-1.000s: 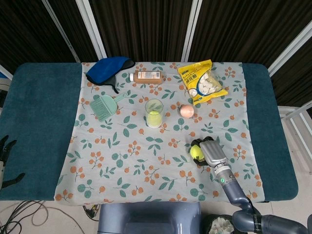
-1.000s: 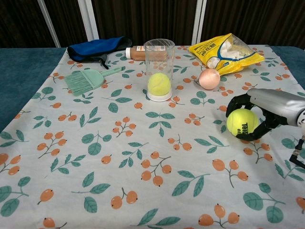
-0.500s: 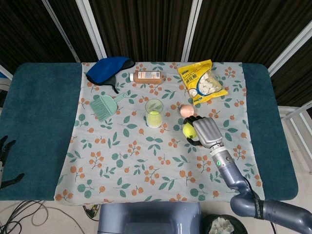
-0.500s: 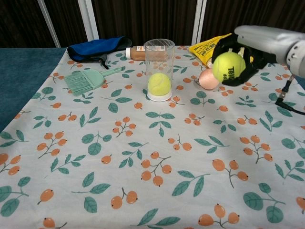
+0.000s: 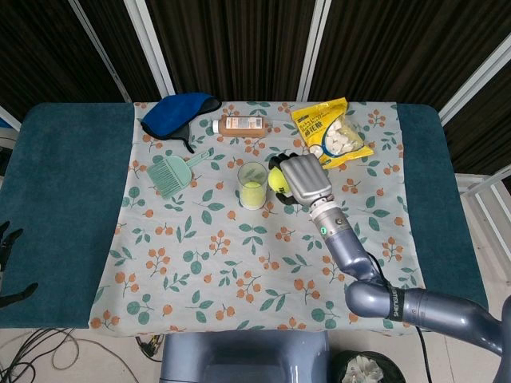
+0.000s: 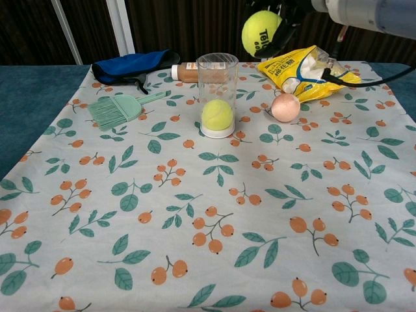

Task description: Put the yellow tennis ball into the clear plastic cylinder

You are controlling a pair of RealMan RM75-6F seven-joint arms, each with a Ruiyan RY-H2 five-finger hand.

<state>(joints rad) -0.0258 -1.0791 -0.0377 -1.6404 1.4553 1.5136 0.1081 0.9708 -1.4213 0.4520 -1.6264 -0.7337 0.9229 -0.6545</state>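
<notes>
My right hand holds a yellow tennis ball high in the air, just right of the clear plastic cylinder and above its rim level. The cylinder stands upright mid-table with another yellow ball resting at its bottom. My left hand shows only as dark fingertips at the far left edge of the head view, off the cloth, holding nothing.
A peach-coloured ball lies right of the cylinder, under the raised hand. Behind are a yellow snack bag, a brown bottle lying down, a blue cloth and a green brush.
My right hand has lifted the tennis ball off the cloth and carried it up and left, from the front right toward the cylinder's top.
</notes>
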